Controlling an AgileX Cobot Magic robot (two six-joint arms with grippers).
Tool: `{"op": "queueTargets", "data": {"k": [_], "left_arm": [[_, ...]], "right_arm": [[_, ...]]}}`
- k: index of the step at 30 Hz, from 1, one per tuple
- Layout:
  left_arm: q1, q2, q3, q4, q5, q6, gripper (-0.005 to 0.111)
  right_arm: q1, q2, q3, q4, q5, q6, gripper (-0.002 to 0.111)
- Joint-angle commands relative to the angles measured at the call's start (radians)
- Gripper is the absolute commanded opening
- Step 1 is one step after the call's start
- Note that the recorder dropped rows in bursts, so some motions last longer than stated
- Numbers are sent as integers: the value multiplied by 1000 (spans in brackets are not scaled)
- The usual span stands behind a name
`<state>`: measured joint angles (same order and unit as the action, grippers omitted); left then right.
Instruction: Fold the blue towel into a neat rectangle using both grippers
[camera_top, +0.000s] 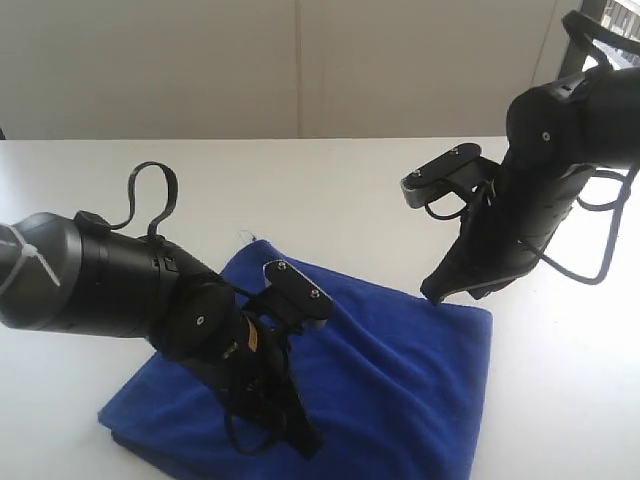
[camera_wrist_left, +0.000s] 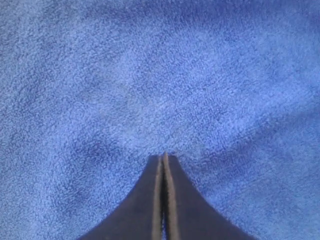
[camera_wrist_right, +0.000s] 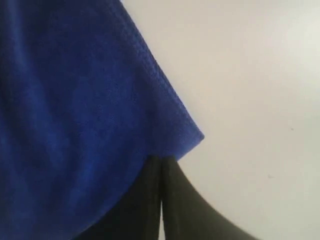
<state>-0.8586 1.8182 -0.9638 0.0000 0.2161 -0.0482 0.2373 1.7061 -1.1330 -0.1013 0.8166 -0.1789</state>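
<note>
Exterior view: the towel (camera_top: 400, 370) lies on the white table (camera_top: 300, 170), toward its near side. A doubled edge at its near-left end suggests at least one fold is already made. The left gripper (camera_top: 305, 445) slants down onto the cloth near that end, jaws together, with cloth likely pinched at the tip. This looks like a pose for holding the cloth, not for pressing or smoothing the fold. The right gripper (camera_top: 432, 292) points down at the towel's far edge, also closed, and hovers above the cloth where blue gives way to table. That is a sensible spot from which to take the edge for another fold.

Left wrist view: the left gripper (camera_wrist_left: 164, 158) shows only a hairline seam between its jaws, with cloth likely pinched in it. Fuzzy towel (camera_wrist_left: 150, 75) fills everything beyond, so the tip is well inside the cloth's border.

Right wrist view: the right gripper (camera_wrist_right: 161, 161) is likewise shut. A towel (camera_wrist_right: 60, 125) corner sits below its tip, with bare table (camera_wrist_right: 250, 75) beside it. The cloth seems to lie well below the tip rather than between the jaws, though the dark overlap there leaves that unsure.
</note>
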Motion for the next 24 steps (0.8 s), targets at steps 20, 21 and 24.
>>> {"op": "queueTargets", "data": {"k": [20,21,24], "left_arm": [[185,-225,26,222,415,-25,0],[185,-250,29,197,431,-24,0],[185,-317,84,116,406,-24,0]], "right_arm": [[-5,-6,6,620,41,-544,0],[-2,-1,6,680,43,-593,0],[29,31,6,869,32,-747,0]]}}
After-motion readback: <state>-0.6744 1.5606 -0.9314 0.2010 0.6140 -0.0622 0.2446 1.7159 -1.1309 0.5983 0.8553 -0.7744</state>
